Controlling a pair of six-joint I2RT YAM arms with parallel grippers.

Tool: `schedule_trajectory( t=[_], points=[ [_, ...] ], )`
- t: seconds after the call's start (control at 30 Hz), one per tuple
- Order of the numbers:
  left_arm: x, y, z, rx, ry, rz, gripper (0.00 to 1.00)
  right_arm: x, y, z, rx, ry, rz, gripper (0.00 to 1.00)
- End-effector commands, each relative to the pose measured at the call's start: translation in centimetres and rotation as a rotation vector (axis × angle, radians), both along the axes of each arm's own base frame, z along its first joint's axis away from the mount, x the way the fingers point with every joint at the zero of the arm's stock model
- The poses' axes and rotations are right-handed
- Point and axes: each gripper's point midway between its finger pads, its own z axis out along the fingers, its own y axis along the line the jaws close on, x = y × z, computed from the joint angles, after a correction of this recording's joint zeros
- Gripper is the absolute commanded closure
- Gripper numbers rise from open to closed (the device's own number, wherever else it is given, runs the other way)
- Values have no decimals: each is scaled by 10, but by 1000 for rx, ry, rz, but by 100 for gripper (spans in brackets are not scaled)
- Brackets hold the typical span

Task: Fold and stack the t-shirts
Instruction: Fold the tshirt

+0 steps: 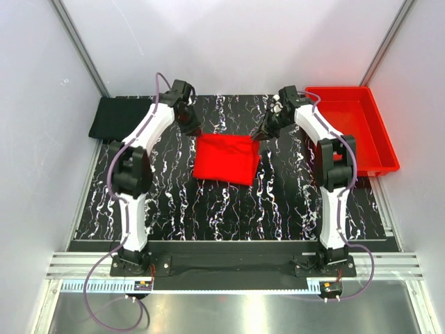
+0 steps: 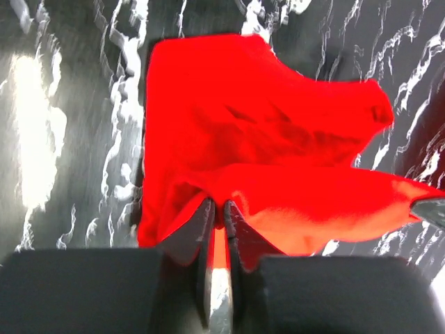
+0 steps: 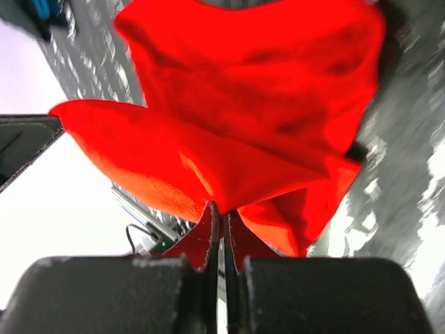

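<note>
Seen from above, the red t-shirt (image 1: 226, 158) lies as a flat, roughly square fold in the middle of the black, white-veined table (image 1: 174, 209). The left gripper (image 1: 192, 128) is at its far left corner and the right gripper (image 1: 265, 131) at its far right corner. A folded black t-shirt (image 1: 118, 117) sits at the table's far left corner, and a rigid red plastic bin (image 1: 348, 118) stands at the far right. Only the wrist views show the grip. Each pair of dark fingers is pinched on a raised edge of the soft, matte red cloth, which sags between them above the lower layer. The left pair shows a thin slit, while the right pair is pressed tight.
</note>
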Motion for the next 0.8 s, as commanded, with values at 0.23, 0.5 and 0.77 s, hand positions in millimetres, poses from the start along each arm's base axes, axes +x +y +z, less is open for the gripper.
schedule_trajectory(
  t=[0.23,0.5,0.77],
  points=[
    [97,25,-21,76,-150,32,43,100,-57,-26,-65,-100,-85,36],
    [46,29,22,76,-258,-67,39,45,-51,13,-76,-128,-9,36],
    [-31,-30,3,-162,-270,-272,61,-27,23,12,36,-108,175,62]
  ],
)
